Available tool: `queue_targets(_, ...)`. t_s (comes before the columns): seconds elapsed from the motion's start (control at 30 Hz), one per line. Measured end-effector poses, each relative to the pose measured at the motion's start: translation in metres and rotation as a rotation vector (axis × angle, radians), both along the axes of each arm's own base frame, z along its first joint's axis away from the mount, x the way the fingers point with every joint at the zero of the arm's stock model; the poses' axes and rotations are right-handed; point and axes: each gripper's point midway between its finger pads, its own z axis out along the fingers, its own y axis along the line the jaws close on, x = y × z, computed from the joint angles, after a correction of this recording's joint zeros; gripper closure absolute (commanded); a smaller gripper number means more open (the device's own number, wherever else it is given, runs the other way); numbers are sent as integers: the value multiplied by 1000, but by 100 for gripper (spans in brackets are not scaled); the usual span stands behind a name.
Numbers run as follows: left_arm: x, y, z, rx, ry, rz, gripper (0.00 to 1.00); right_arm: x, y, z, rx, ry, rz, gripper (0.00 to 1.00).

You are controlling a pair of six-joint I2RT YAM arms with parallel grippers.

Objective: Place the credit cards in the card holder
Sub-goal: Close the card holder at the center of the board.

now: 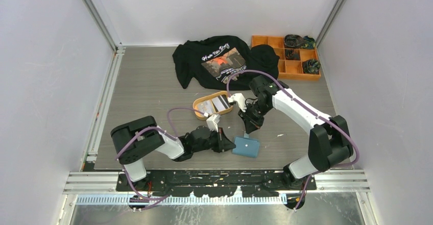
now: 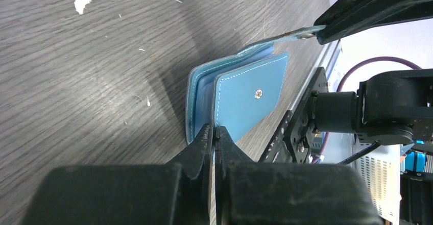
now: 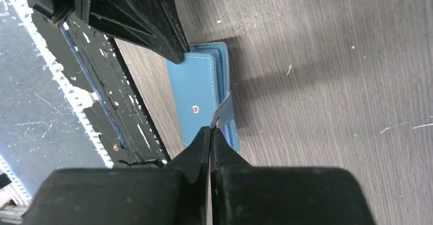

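The teal-blue card holder [image 1: 246,147] lies near the table's front edge, folded, its cover lifted a little. My left gripper [image 1: 230,143] is shut on the left edge of the card holder [image 2: 247,90], pinching the cover [image 2: 215,129]. My right gripper [image 1: 250,131] comes down from above and is shut [image 3: 211,129] on the snap tab [image 3: 223,110], which it pulls up off the card holder [image 3: 196,84]. The tab [image 2: 291,35] also shows in the left wrist view. The credit cards [image 1: 216,102], dark and light ones, lie in an orange oval tray [image 1: 198,106] behind the grippers.
A black printed T-shirt [image 1: 224,61] is spread at the back. An orange compartment box [image 1: 278,56] with dark items stands at the back right. The black mounting rail [image 1: 219,176] runs just in front of the card holder.
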Motion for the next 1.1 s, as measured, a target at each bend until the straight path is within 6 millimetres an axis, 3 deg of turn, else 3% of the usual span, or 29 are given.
queue_targets(0.4,18,8,-6,28,23,134,100,9,-1,-2,-18,-88,1,99)
queue_targets(0.63,27,13,-7,27,46,171,100,2,5,-14,-41,-127,90,99)
queue_targets(1.1,33,8,-9,-31,83,183,100,-16,-7,-41,-64,-191,278,99)
